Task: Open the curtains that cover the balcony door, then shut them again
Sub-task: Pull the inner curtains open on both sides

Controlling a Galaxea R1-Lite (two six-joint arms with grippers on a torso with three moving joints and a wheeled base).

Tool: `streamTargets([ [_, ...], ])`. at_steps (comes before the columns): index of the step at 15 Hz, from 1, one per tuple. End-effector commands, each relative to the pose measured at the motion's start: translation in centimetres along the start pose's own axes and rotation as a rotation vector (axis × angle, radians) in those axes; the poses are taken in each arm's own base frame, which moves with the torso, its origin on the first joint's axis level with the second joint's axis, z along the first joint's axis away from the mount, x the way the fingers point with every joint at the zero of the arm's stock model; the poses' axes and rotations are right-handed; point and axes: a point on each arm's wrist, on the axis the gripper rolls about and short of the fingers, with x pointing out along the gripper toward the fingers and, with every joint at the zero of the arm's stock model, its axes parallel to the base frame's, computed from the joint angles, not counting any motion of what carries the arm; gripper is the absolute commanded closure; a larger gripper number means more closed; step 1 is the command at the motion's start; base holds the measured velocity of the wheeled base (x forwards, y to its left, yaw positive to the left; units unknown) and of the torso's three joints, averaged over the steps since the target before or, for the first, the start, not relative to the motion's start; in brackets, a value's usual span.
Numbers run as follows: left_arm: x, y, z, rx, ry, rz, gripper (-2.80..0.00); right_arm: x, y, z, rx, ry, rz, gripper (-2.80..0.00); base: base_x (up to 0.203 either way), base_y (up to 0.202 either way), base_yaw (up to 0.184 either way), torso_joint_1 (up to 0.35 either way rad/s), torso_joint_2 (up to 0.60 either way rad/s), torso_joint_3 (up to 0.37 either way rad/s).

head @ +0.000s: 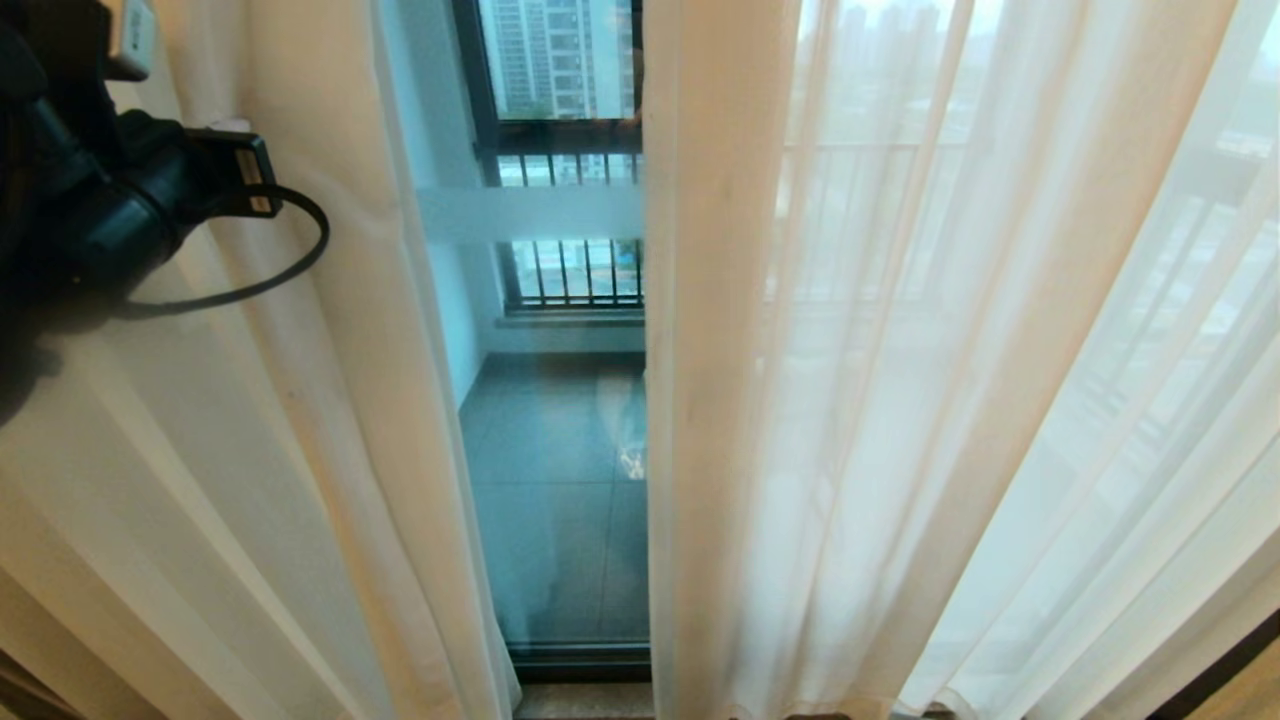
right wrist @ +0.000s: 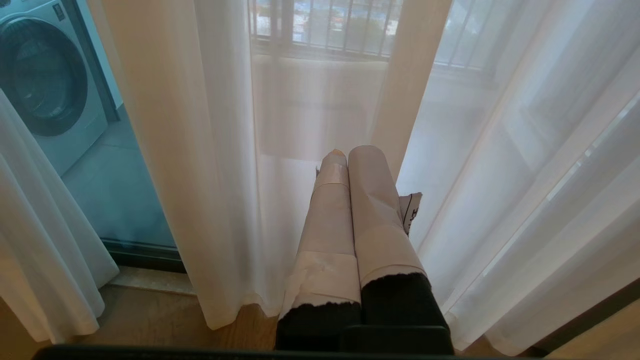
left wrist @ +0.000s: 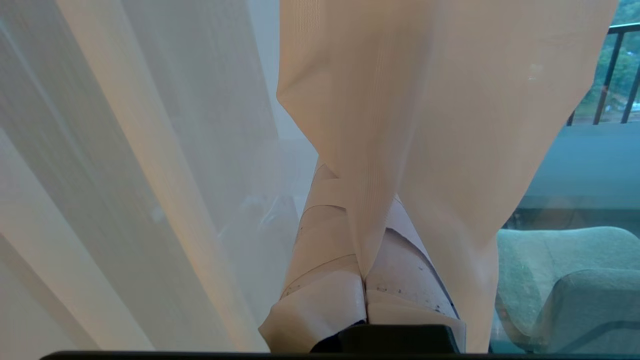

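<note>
Two sheer white curtains hang before the balcony door [head: 560, 480], whose glass and dark bottom frame show in a gap between them. My left gripper [head: 245, 170] is at the upper left, against the left curtain [head: 330, 400]. In the left wrist view its taped fingers [left wrist: 325, 280] are shut on a fold of that curtain [left wrist: 370, 150], which runs down between them. The right curtain [head: 900, 400] hangs loose. My right gripper [right wrist: 349, 155] is held well above the floor beside the right curtain [right wrist: 525, 175], its taped fingers shut together and holding nothing.
Beyond the glass lie a tiled balcony floor, a washing machine [right wrist: 45, 80] and a window with black railing bars [head: 575, 270]. A green chair [left wrist: 565, 280] stands on the balcony. A black cable loop [head: 300, 250] hangs from the left wrist. Wooden floor [right wrist: 150, 310] lies below.
</note>
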Motion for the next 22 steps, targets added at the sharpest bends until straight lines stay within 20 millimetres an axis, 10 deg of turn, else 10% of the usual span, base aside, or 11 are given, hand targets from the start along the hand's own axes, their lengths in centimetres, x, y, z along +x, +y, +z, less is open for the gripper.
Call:
streamTargets([
  [1, -0.11, 0.03, -0.02, 0.001, -0.001, 0.003, 0.00, 0.01, 0.00, 0.00, -0.001, 0.001, 0.002, 0.00, 0.000, 0.000, 0.000, 0.000, 0.00, 0.000],
  [22, -0.24, -0.03, -0.93, 0.011, 0.029, 0.004, 0.00, 0.01, 0.00, 0.00, -0.001, 0.001, 0.001, 0.00, 0.000, 0.141, 0.000, 0.002, 0.00, 0.002],
])
